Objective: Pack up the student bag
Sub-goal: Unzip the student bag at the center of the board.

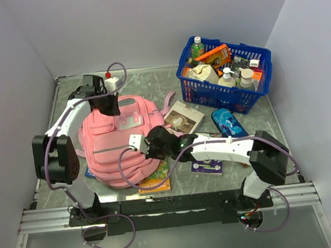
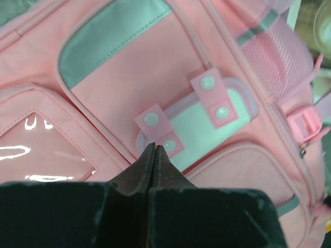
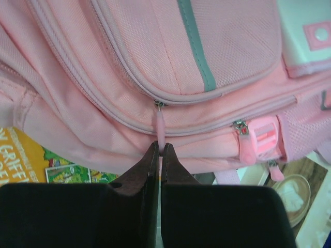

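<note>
Student bag point(image 1: 112, 149): one, lying front-up at centre left of the overhead view, on the table point(image 1: 150, 84).

Right claw point(image 3: 160, 149): clenched on a pink zip pull point(image 3: 160, 126), which hangs from its slider and runs down between the tips, low centre of the right wrist view.

Left claw point(image 2: 154, 148): clenched, tips just above the bag's front at the near edge of the white patch point(image 2: 201, 126). It nips no fabric.

Hazards, as judged:
- The pull is thin and held only at the tips, so a sharp tug may slip it free.
- A draw across the zip's line may jam the slider.
- As the left claw has no real hold, the soft bag may drag rather than open.

Count:
- Zip pulls in the right wrist view: three.
- Studs on the patch: four.
- Blue basket point(image 1: 210, 100), upper right: one, its contents too crowded to count.
- Picture book point(image 1: 154, 183), partly under the bag: one.
- Booklet point(image 1: 183, 118): one.
- Blue pouch point(image 1: 228, 123): one.
- Purple card point(image 1: 207, 168): one.
</note>
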Action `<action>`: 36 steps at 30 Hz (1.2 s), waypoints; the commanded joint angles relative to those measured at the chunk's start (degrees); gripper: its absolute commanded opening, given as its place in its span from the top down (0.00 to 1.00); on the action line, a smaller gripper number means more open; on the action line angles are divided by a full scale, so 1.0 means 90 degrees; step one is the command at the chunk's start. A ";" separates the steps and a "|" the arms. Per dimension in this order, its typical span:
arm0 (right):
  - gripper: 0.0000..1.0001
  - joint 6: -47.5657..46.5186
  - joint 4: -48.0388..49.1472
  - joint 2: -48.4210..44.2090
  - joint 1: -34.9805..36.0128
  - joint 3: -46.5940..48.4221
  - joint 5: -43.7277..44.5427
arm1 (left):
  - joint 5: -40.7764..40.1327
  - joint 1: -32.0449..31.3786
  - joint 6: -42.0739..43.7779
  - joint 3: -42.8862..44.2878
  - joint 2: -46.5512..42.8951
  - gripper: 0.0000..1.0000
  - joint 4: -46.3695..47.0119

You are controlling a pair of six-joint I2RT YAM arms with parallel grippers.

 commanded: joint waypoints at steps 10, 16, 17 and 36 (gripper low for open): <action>1.00 0.1403 0.0515 -0.0629 0.0252 0.0354 0.1632 | 0.1623 0.0170 0.2549 0.0163 -0.0247 0.67 -0.1736; 1.00 0.1862 0.0437 -0.0678 0.0262 0.0295 0.1603 | 0.1593 0.0872 0.3754 0.0435 0.0055 0.57 -0.2575; 1.00 0.1902 0.0437 -0.0658 0.0310 0.0295 0.1602 | 0.1643 0.1192 0.3920 0.0620 0.0153 0.56 -0.2819; 1.00 0.3270 -0.0774 0.0445 0.0682 0.1486 0.2052 | 0.0608 0.2602 0.6373 -0.1467 -0.0998 0.64 -0.2812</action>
